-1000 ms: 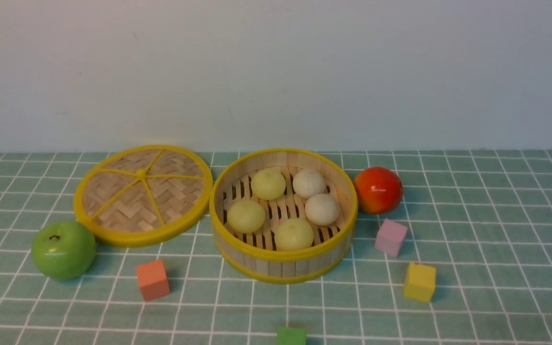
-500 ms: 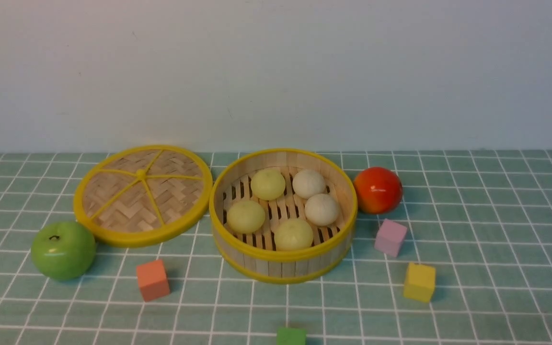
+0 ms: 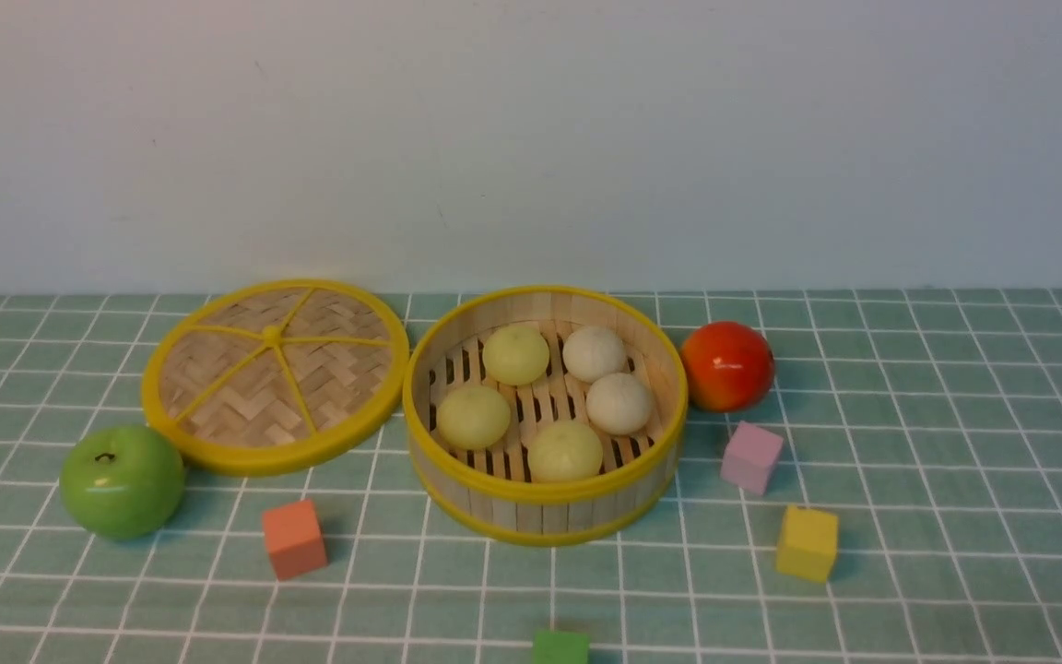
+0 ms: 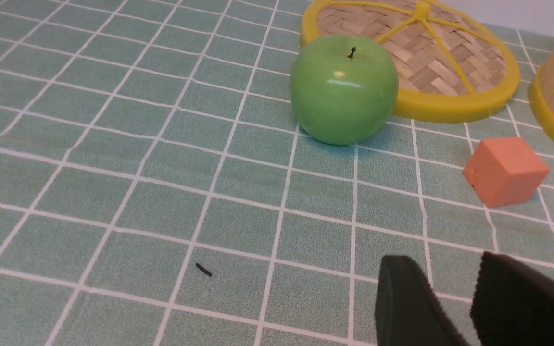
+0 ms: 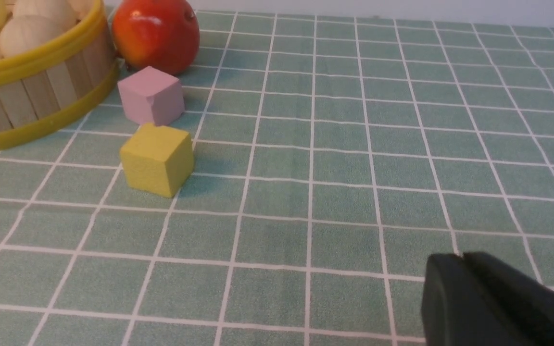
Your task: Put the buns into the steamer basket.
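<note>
- Buns, all five, lie inside the steamer basket (image 3: 545, 503) on its slatted bottom: pale yellow-green ones at the far left (image 3: 515, 354), the left (image 3: 473, 416) and the near side (image 3: 565, 450), off-white ones at the far right (image 3: 594, 353) and the right (image 3: 619, 403).
- The flat woven lid (image 3: 275, 373) lies just left of the basket, their rims about touching.
- A green apple (image 3: 122, 480) sits against the lid's near-left edge; an orange cube (image 3: 293, 538) is nearby.
- A red-orange fruit (image 3: 727, 365) sits just right of the basket, with a pink cube (image 3: 751, 456) and a yellow cube (image 3: 807, 542) nearer the robot.
- The left gripper (image 4: 452, 300) hangs over the checked cloth (image 3: 955, 461), fingers slightly apart, holding nothing.
- The right gripper (image 5: 462, 264) seems pressed together and empty, though only its tip shows.
</note>
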